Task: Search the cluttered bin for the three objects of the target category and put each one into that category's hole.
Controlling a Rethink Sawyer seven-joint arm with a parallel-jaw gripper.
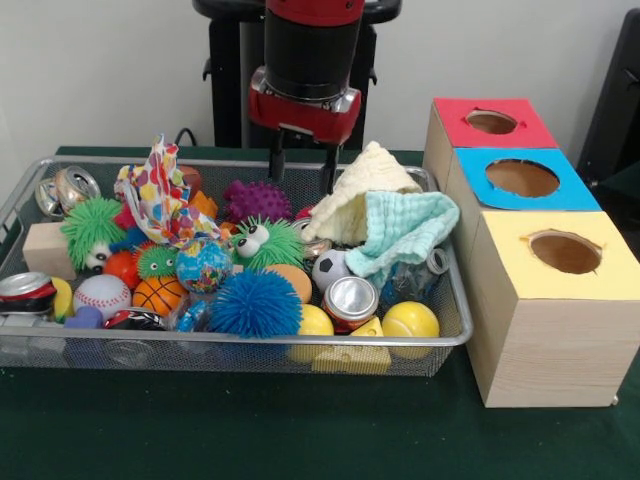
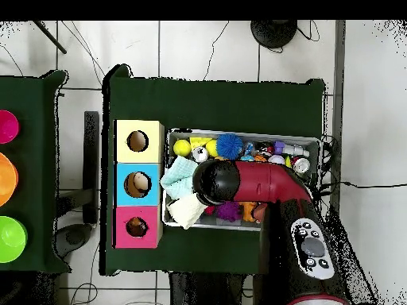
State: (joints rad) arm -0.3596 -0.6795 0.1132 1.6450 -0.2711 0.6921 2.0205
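The wire mesh bin lies on the green table, full of mixed things. It holds a cream cloth, a teal cloth, a purple spiky ball, a blue spiky ball, a soccer ball, a can, yellow balls and a polka-dot cloth. My gripper hangs open and empty over the bin's back middle, between the purple spiky ball and the cream cloth. In the overhead view the red arm covers the middle of the bin and hides the gripper.
Three wooden boxes with round holes stand in a row beside the bin: red top, blue top, yellow top. A baseball, a basketball and a wood block fill the bin's other end.
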